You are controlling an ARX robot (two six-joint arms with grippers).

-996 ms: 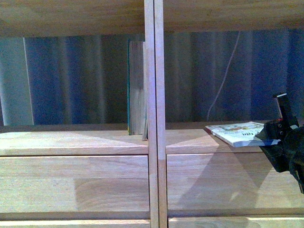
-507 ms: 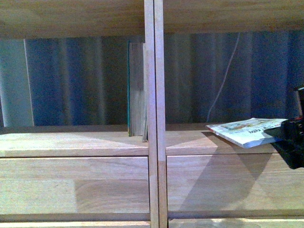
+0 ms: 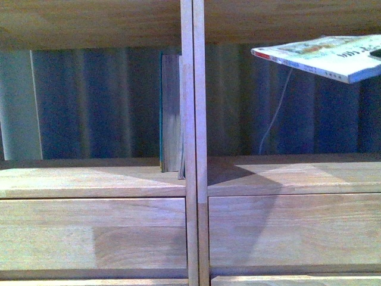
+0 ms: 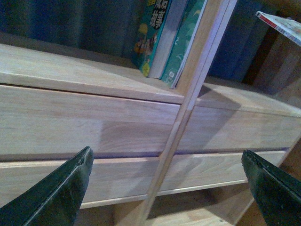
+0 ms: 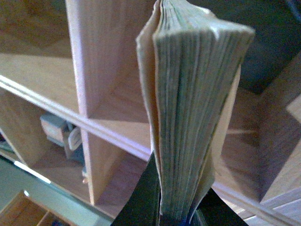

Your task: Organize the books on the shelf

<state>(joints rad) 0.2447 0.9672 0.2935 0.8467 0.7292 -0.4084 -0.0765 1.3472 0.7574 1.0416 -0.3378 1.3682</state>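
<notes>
Your left tool [image 4: 164,193] stood wide open before the shelf [image 3: 89,179], its two dark fingers [image 4: 56,197] far apart and holding nothing. In the left compartment the teal book [image 3: 171,113] stood upright, close to the centre divider [image 3: 193,89]. Its cover carried yellow characters, too blurred to read, and its page edges looked brownish. A thinner green-covered book [image 4: 186,42] stood between it and the divider, making two upright volumes. Behind the right compartment, one white cable [image 3: 275,113] hung against the blue curtain [image 3: 89,101]. The single paperback [image 3: 318,55] hung tilted in the air, high in the right compartment and clear of the board. It was pale with a red-tipped spine, and its dark print was unreadable. Your right tool [image 5: 176,214] was clamped on one edge of it, with the pages fanning outward.
</notes>
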